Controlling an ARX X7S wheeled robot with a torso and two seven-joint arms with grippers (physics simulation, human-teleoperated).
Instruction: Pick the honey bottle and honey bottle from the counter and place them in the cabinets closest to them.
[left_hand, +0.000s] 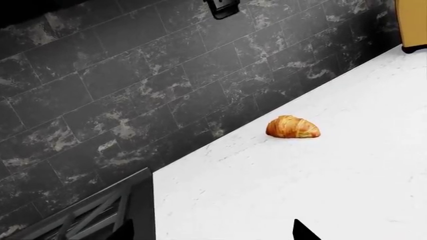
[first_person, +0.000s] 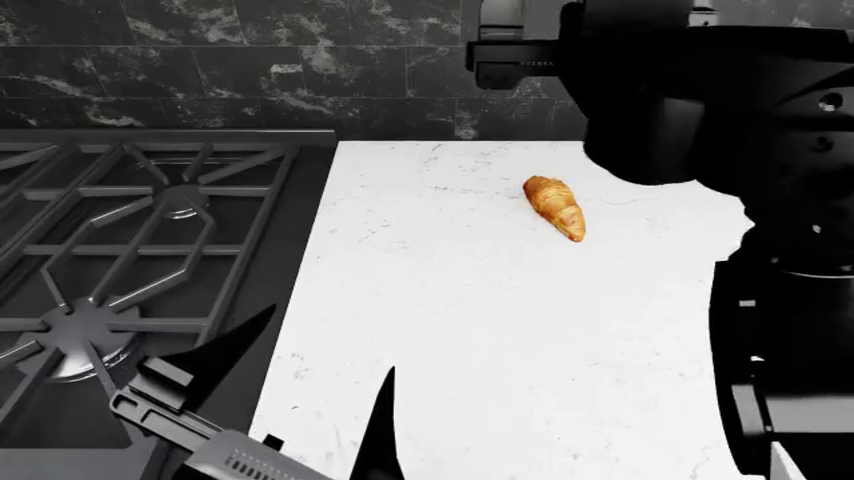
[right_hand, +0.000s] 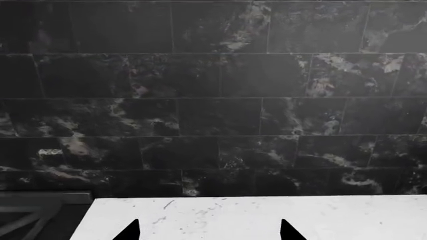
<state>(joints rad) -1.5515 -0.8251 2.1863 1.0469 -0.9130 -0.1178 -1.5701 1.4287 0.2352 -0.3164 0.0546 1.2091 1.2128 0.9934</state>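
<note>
Now, croissant (first_person: 554, 207): lying alone on white counter (first_person: 507, 340).
Left gripper (first_person: 314, 375): fingers spread, holding nothing.
Right gripper (right_hand: 209, 231): tips apart, unloaded.

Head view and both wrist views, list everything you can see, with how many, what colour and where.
Croissant: one, golden brown, lying on the counter near the wall.
Counter: one, white with faint marbling, right of the stove.
Stove grates: one set, dark grey, left of the counter.
Tiled wall: dark marbled tiles, behind counter and stove.
Yellow object: one, partly visible at the counter's far end; cannot tell what.
Honey bottles: none visible.
Left tool: black, open, low over the counter's near edge.
Right tool: black, open, its body and arm visible, facing the wall.
</note>
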